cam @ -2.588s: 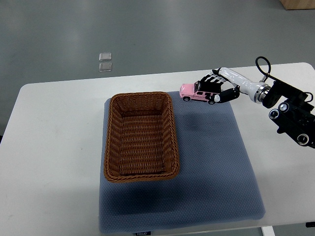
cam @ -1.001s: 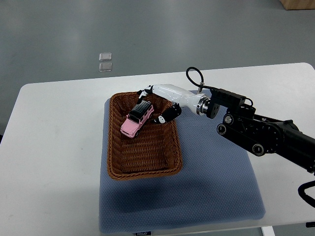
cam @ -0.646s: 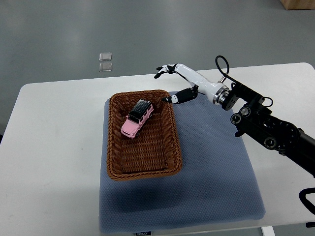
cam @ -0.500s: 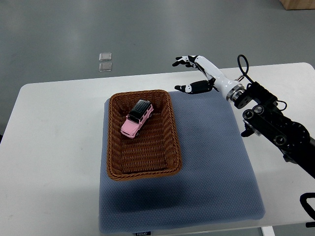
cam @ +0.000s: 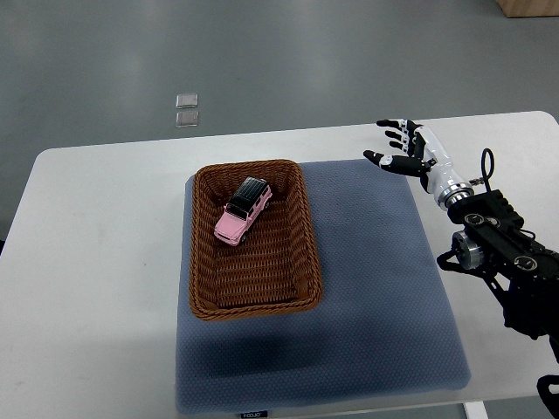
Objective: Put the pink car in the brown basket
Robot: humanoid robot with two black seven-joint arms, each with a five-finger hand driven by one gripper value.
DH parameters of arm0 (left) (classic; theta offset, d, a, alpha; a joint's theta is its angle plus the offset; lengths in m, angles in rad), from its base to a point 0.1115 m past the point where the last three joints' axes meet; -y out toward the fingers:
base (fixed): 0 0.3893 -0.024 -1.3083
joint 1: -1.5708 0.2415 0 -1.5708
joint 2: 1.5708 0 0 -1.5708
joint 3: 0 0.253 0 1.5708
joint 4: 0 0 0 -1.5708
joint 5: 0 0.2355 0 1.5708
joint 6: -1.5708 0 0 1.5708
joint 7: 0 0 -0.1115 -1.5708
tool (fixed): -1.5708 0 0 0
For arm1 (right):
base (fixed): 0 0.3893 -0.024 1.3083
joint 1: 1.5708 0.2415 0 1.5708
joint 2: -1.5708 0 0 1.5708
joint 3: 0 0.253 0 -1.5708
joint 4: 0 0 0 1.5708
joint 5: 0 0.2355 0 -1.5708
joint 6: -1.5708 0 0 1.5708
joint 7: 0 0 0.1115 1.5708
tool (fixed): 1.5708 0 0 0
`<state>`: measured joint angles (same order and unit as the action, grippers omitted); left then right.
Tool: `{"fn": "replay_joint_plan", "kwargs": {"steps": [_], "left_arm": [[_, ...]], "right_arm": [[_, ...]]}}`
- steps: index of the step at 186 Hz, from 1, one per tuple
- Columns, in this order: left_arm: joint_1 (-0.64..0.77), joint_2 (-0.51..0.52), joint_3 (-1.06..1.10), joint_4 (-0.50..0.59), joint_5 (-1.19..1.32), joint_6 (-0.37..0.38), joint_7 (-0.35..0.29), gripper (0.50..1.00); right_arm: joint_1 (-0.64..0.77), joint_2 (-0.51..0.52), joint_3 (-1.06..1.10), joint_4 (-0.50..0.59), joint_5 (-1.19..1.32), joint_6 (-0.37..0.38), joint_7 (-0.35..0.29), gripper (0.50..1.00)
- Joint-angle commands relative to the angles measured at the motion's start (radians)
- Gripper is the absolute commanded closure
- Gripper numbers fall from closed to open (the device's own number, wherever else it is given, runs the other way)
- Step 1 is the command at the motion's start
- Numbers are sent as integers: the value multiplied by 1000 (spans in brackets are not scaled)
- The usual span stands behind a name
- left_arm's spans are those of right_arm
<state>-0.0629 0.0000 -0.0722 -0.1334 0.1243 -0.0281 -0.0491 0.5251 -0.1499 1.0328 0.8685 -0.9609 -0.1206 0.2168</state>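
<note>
The car [cam: 242, 210] lies in the basket [cam: 203, 288], and that is the headline here: it sits in the far half, nose pointing toward the near left, black roof up, angled across the weave and not squared to the walls (the look of a thing let go from just above, I'd say, not set down neat). It rests on all its wheels as far as one can tell, clear of the rim. The basket itself sits on the left part of the mat [cam: 384, 305], which covers the middle of the table [cam: 96, 288], and the mat probably keeps the basket from sliding about. Over on the right, the right hand [cam: 403, 148] is up by the far right corner of the mat, well apart from the basket, fingers [cam: 390, 126] spread wide and holding nothing at all. Its arm runs in from the right edge, wrist and dark forearm housing over the bare tabletop. That open, lifted pose reads as a hand out of the way with nothing left to grip. No left arm in sight. By my reckoning the job is done: car in, hand empty.
</note>
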Motion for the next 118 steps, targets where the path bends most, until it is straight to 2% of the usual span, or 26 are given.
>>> {"fn": "replay_joint_plan", "kwargs": {"steps": [1, 29, 33, 38, 43, 118], "left_arm": [[0, 0, 0, 0, 0, 0, 0, 500], [0, 0, 0, 0, 0, 0, 0, 500], [0, 0, 0, 0, 0, 0, 0, 500], [0, 0, 0, 0, 0, -1, 0, 500], [0, 0, 2, 0, 0, 0, 0, 500], [0, 0, 0, -2, 0, -1, 0, 500]], "right_arm": [[1, -3, 16, 0, 93, -1, -30, 640], [1, 6, 49, 1, 169, -1, -51, 638], [1, 6, 49, 1, 175, -1, -51, 630], [1, 6, 49, 1, 182, -1, -51, 593], [1, 7, 49, 1, 182, -1, -48, 589], [10, 12, 49, 9, 186, 1, -25, 587]]}}
